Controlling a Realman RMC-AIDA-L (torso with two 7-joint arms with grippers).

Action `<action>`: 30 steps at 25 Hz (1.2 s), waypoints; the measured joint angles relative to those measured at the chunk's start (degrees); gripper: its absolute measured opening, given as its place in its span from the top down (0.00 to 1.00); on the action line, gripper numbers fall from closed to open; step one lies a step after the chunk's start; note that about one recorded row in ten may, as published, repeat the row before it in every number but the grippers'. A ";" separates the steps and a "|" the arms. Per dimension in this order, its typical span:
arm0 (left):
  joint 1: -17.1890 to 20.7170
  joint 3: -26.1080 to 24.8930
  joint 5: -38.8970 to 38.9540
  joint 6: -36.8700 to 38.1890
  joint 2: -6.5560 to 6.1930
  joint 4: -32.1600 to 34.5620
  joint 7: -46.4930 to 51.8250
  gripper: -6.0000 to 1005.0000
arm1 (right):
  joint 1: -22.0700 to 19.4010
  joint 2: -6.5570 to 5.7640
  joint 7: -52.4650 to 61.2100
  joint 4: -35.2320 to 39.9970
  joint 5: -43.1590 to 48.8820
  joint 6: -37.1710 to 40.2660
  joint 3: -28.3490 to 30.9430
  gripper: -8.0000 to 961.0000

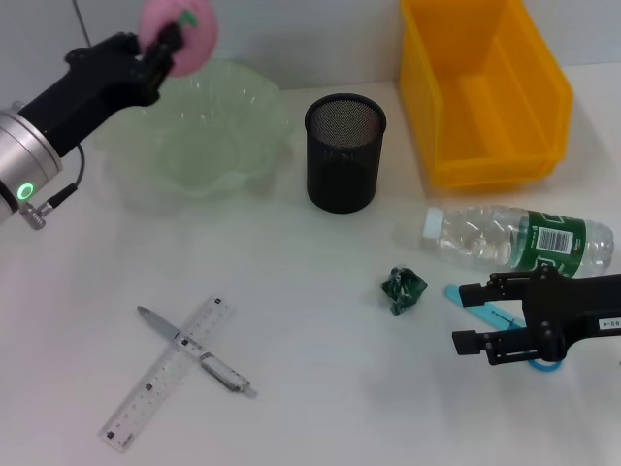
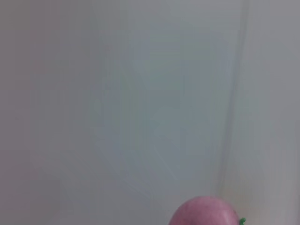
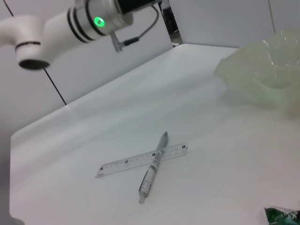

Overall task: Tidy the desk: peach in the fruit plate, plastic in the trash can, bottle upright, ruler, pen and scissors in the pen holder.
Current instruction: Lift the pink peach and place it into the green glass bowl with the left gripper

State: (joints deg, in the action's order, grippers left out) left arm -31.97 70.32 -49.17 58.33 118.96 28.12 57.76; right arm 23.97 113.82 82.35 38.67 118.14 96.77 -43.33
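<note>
Left gripper (image 1: pixel 167 49): clamping the peach (image 1: pixel 184 34), carrying it above the fruit plate's (image 1: pixel 209 146) far-left rim.
Doing it well: I'd be centring over the bowl and lowering before releasing, so the peach isn't rolling out.
Right gripper (image 1: pixel 477 317): hovering with fingers apart over the scissors (image 1: pixel 485 309), beside the lying bottle (image 1: pixel 514 240).
Writing: the bottle's green label is showing a barcode; text unreadable.

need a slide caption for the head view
Left gripper holds peach above fruit plate; right gripper open over scissors.
</note>
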 joint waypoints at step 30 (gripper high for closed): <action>-7.90 6.56 15.02 -11.86 0.21 -16.28 -23.05 0.92 | 1.79 0.68 -0.44 0.35 0.07 -0.09 -0.36 0.22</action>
State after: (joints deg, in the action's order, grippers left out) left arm -39.87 76.89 -34.14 46.47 119.18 11.84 34.71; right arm 25.76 114.50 81.91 39.02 118.21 96.68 -43.69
